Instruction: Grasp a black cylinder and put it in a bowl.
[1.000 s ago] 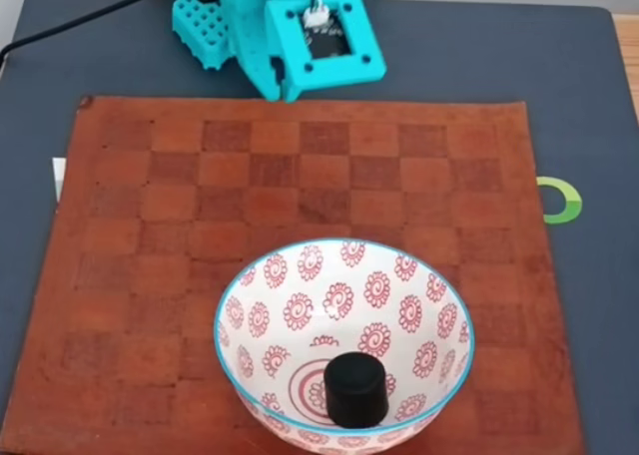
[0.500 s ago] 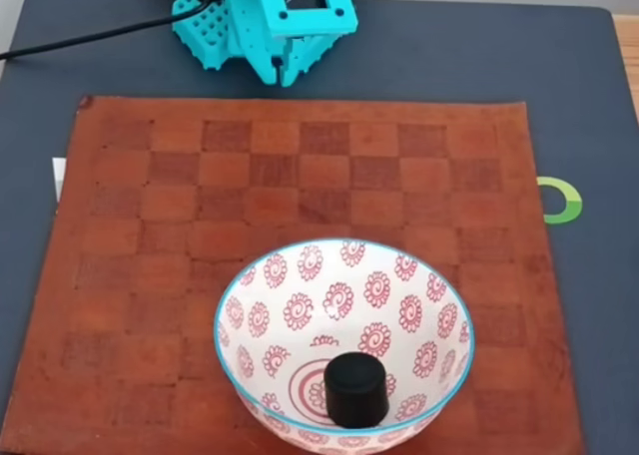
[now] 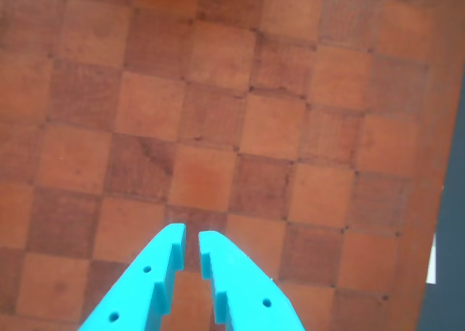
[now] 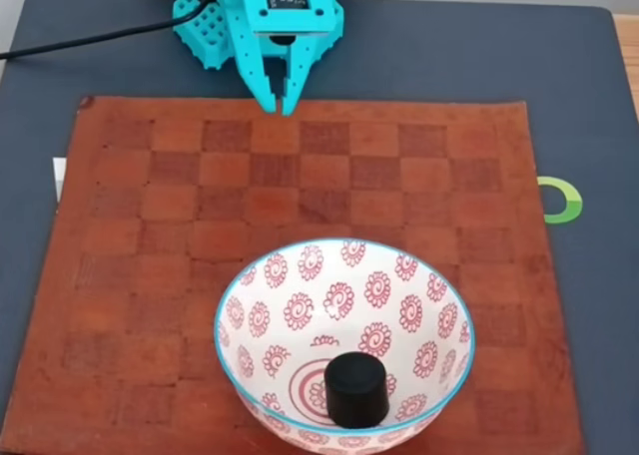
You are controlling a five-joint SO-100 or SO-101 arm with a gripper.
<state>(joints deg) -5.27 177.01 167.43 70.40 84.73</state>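
The small, squat matte black cylinder [image 4: 355, 390] stands upright inside the large round white ceramic bowl [image 4: 300, 275] with red flower medallions and a thin turquoise rim, on the near side of the bowl's floor. The bowl sits on the near part of a brown leather checkerboard mat [image 4: 150, 235], which lies on a dark grey table [image 4: 479, 56]. Well apart, at the mat's far edge, the turquoise plastic tool [image 4: 279, 104] points down at the mat, its jaws nearly closed with a narrow slit and nothing between them [image 3: 191, 238].
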